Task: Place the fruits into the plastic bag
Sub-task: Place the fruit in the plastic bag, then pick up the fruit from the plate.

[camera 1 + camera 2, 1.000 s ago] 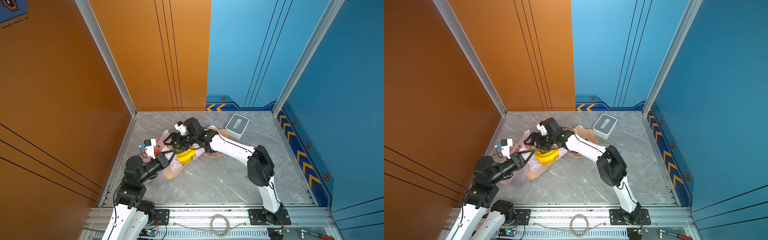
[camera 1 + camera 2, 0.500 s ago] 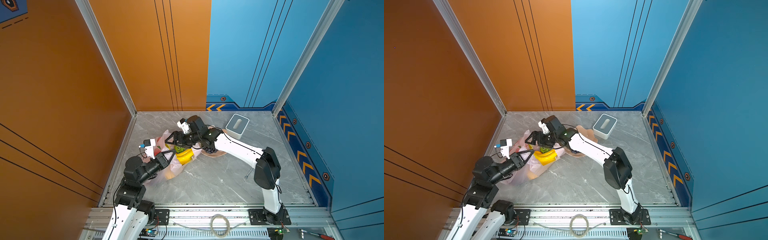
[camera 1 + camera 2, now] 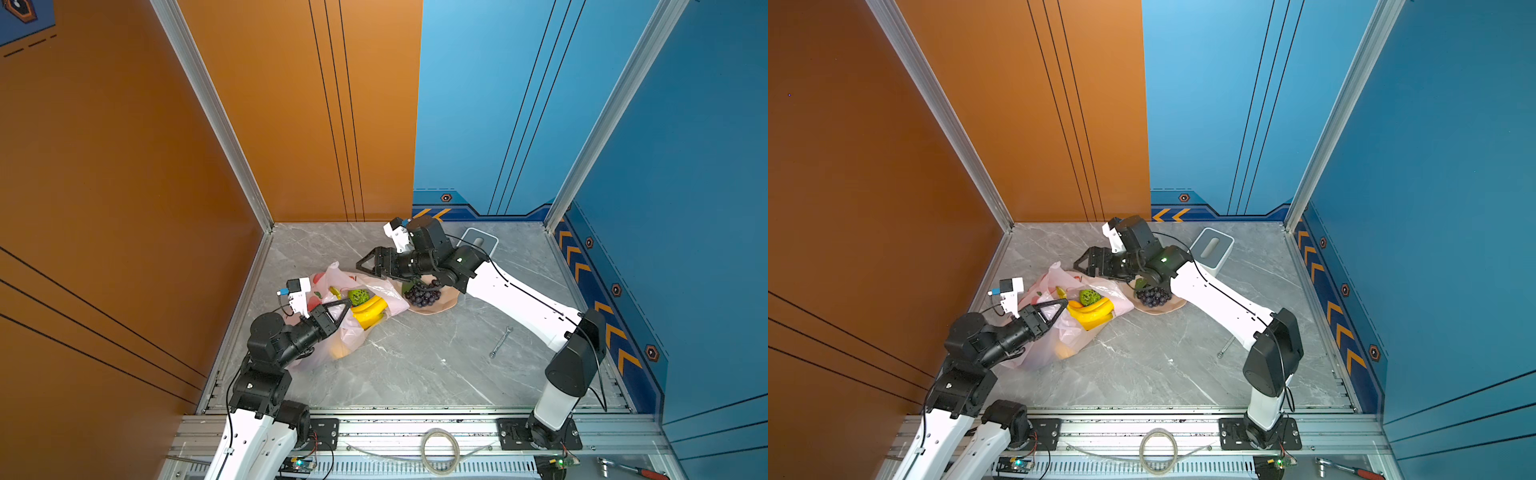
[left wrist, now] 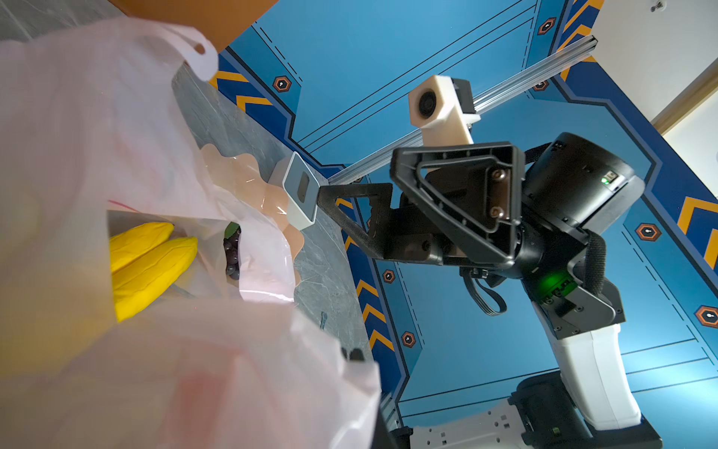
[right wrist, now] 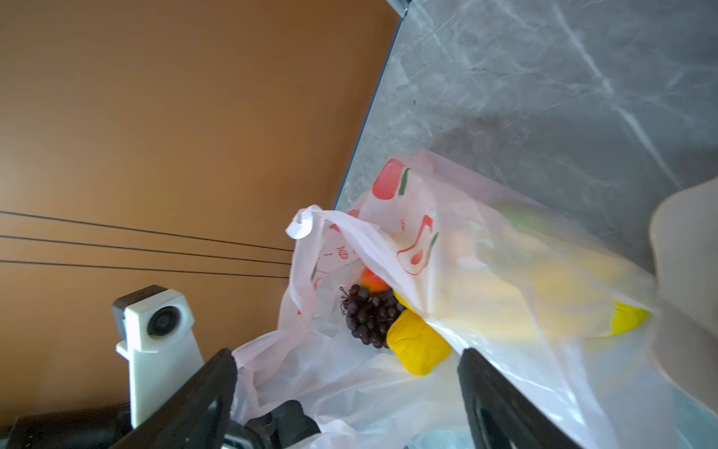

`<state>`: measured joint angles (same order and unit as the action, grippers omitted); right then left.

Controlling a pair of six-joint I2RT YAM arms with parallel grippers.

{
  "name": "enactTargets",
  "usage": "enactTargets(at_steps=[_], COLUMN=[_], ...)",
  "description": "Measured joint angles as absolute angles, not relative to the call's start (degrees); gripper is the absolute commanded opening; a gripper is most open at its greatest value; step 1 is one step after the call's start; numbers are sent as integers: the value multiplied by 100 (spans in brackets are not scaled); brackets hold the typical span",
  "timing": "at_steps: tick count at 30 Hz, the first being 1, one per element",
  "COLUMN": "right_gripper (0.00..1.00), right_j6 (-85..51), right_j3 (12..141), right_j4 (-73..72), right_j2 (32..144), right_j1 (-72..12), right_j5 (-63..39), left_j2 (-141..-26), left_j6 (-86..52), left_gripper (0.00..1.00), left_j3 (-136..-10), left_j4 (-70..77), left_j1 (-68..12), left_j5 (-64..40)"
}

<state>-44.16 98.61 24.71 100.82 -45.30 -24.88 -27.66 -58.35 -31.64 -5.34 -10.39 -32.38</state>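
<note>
The pale-pink plastic bag point(image 3: 353, 332) point(image 3: 1054, 336) lies at the left of the floor. My left gripper point(image 3: 347, 302) point(image 3: 1064, 303) point(image 4: 351, 354) is shut on its rim, holding the mouth up. Yellow bananas point(image 3: 368, 312) point(image 4: 149, 258) and a green bumpy fruit point(image 3: 358, 296) point(image 3: 1090, 297) lie in the mouth. Deeper inside are a grape bunch point(image 5: 369, 315), a red-orange fruit point(image 5: 373, 282) and a yellow lemon point(image 5: 417, 342). Another grape bunch point(image 3: 422, 295) point(image 3: 1152, 296) lies on the beige plate point(image 3: 446, 303). My right gripper point(image 3: 361, 266) point(image 5: 349, 388) hovers open and empty behind the bag.
A white-grey box point(image 3: 480, 241) point(image 3: 1210, 249) stands at the back, behind the plate. A small wrench point(image 3: 500, 340) lies on the floor under the right arm. The orange wall runs close along the bag's left side.
My right gripper has drawn back and up from the bag's mouth, still open. The green bumpy fruit now rests beside the bananas. The left gripper has kept its hold.
</note>
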Motion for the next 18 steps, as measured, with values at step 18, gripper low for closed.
enactTargets(at_steps=[18], right_gripper=[100], right_j6=[-2700], right_j3=[9448], right_j4=[4727], right_j2=[9225], right_j1=[-3291], right_j5=[-486], left_j2=[-2663], left_j6=[-5680], left_gripper=[0], left_j3=[-3286], left_j4=[-856], left_j1=[-998], left_j5=[-3260])
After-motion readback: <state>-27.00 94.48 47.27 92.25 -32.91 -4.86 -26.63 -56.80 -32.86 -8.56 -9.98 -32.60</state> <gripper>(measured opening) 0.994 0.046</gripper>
